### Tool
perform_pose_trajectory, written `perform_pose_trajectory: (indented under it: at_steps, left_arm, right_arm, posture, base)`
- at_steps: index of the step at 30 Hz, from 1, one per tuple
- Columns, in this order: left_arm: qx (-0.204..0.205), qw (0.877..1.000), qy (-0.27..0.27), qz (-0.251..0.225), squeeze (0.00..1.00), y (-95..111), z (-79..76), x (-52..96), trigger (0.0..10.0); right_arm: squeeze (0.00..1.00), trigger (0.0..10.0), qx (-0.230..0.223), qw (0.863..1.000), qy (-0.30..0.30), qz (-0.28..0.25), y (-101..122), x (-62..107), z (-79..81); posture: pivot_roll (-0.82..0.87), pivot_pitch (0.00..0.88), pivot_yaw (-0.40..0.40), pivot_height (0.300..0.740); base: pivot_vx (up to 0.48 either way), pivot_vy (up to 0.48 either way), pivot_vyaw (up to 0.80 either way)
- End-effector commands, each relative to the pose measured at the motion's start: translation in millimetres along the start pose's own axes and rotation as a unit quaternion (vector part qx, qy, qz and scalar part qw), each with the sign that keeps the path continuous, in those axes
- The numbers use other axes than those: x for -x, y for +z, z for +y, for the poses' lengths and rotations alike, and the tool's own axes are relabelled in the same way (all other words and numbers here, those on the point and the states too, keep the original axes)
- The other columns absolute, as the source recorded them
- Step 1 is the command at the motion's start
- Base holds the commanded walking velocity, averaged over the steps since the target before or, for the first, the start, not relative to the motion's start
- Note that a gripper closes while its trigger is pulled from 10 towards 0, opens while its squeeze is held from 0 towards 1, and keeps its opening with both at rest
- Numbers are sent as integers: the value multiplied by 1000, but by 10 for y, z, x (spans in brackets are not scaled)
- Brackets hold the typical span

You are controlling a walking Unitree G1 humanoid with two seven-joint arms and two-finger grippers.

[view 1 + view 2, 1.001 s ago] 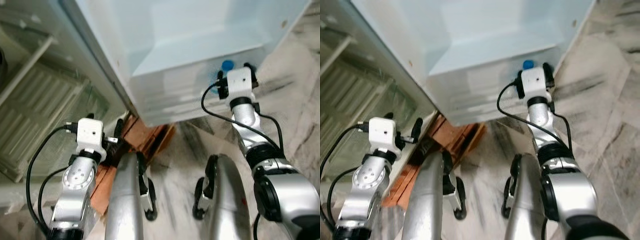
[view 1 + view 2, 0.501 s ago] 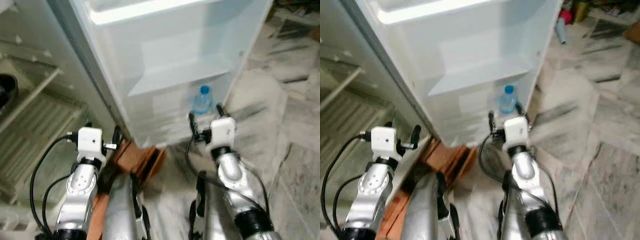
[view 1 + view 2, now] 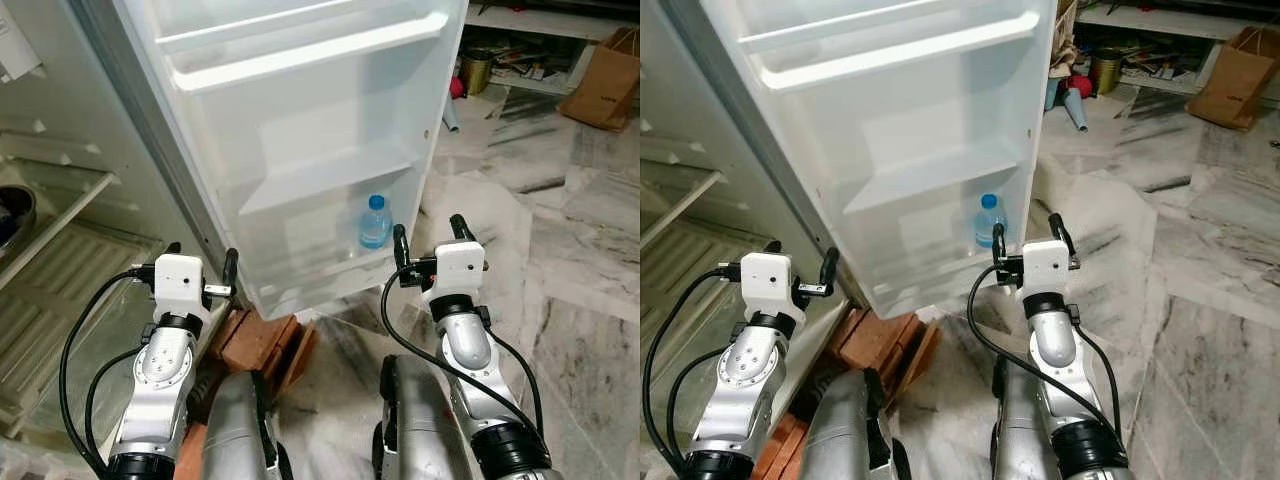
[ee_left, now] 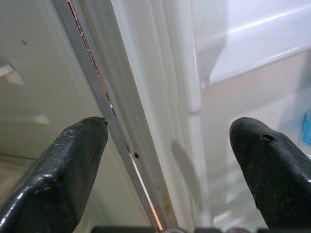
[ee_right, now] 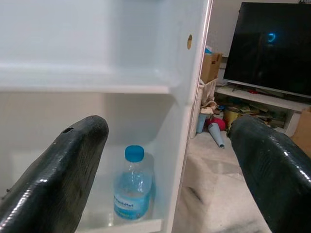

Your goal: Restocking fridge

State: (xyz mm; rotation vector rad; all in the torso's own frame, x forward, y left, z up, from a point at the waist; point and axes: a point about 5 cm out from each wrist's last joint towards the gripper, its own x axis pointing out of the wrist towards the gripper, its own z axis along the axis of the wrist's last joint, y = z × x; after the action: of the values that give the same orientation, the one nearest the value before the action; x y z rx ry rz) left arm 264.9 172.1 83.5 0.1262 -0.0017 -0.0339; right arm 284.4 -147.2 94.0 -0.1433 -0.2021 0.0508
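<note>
While the water bottle (image 3: 374,222) stands upright in the lowest shelf of the open fridge door (image 3: 300,150), the right tool (image 3: 427,232) hangs just before it, fingers spread wide and empty. I judge the bottle light, smooth and a little soft, best held around the middle of its body. The left tool (image 3: 201,262), also open and empty, waits near the door hinge.

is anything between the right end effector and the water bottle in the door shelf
Nothing visible does. The right end effector is open in front of the fridge door, and the water bottle stands upright in the bottom door shelf straight ahead of its fingers.
</note>
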Motion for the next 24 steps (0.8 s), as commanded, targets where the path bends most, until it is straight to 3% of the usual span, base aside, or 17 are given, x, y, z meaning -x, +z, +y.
perform_pose_trajectory:
  at_steps: [1, 14, 15, 16, 24]
  left_arm:
    - [-3, 1000, 5, 4, 0, -18, 35, 10, 10000]
    - [-3, 1000, 5, 4, 0, -18, 35, 10, 10000]
    - [-3, 1000, 7, -1, 0, -32, 33, -7, 10000]
    - [1, 999, 35, -10, 0, -73, 3, -78, 10000]
    - [5, 999, 42, -12, 0, -99, -50, -95, 10000]
  right_arm:
    - [0, 10000, -5, 1000, 1, -5, 35, -18, 16]
    - [0, 10000, -5, 1000, 1, -5, 35, -18, 16]
    - [0, 10000, -5, 1000, -3, 5, 54, 19, -2]
    - [0, 10000, -23, 998, 24, 49, -38, -108, -22]
    - [0, 10000, -33, 997, 33, 68, -83, -157, -50]
  posture:
    - [41, 0, 84, 606]
    - [41, 0, 84, 606]
    - [36, 0, 83, 611]
    - [79, 0, -6, 621]
    - [78, 0, -13, 666]
  base:
    - [0, 0, 0]
    - [0, 0, 0]
    - [0, 0, 0]
    - [0, 0, 0]
    - [0, 0, 0]
